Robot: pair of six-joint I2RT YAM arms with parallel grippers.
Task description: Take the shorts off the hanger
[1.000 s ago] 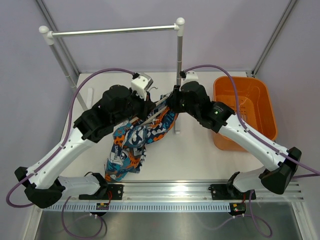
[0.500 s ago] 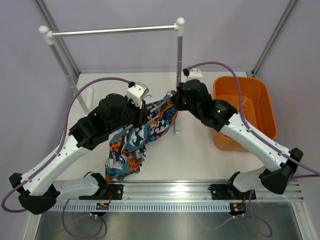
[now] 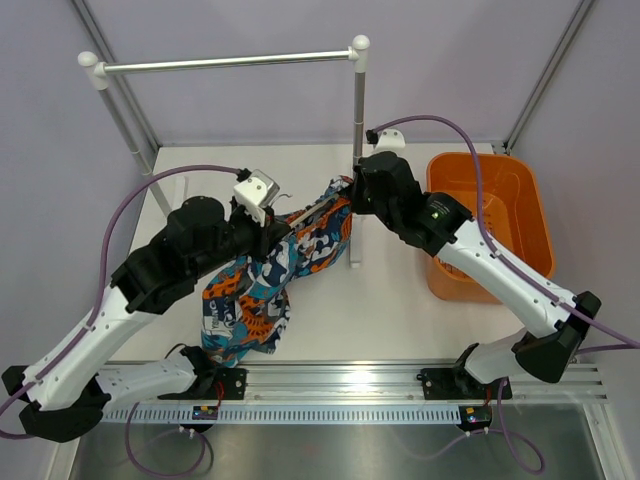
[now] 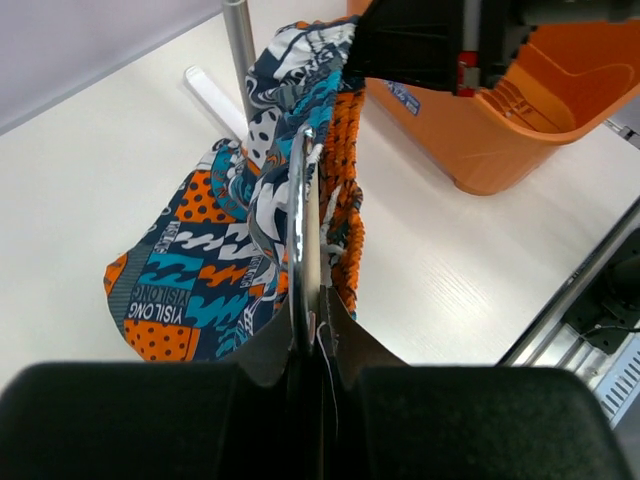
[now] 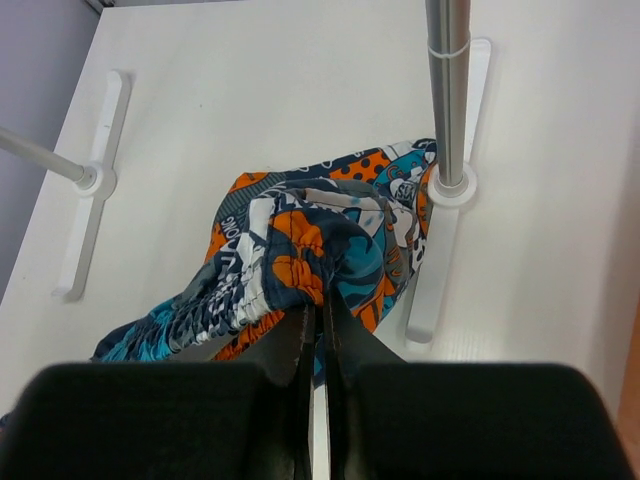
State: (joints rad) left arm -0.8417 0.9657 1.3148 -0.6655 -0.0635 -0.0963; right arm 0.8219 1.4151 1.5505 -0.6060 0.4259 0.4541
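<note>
The left gripper (image 4: 305,340) is squeezed tight on the thin cream hanger (image 4: 303,230), which sticks straight out from between its fingers. The right gripper (image 5: 318,330) is shut now too. It pinches the bunched waistband of the shorts (image 5: 300,255); a second ago it was a little open.

Seen from the top, the left arm has pulled back toward 8 o'clock and taken the hanger with it. The right gripper has stayed at 2 o'clock from it. So the shorts are stretched between the two, and the rest of the cloth droops onto the table (image 3: 400,310) at 6 o'clock. I think the hanger is sliding out. Part of it is still in the cloth, so the job is not done.

The metal post (image 3: 358,120) of the silver rail (image 3: 225,63) stands just beside the right gripper, and the shorts touch its foot. It could snag the cloth. The orange bin (image 3: 490,215) sits at 3 o'clock, apart from the shorts.
</note>
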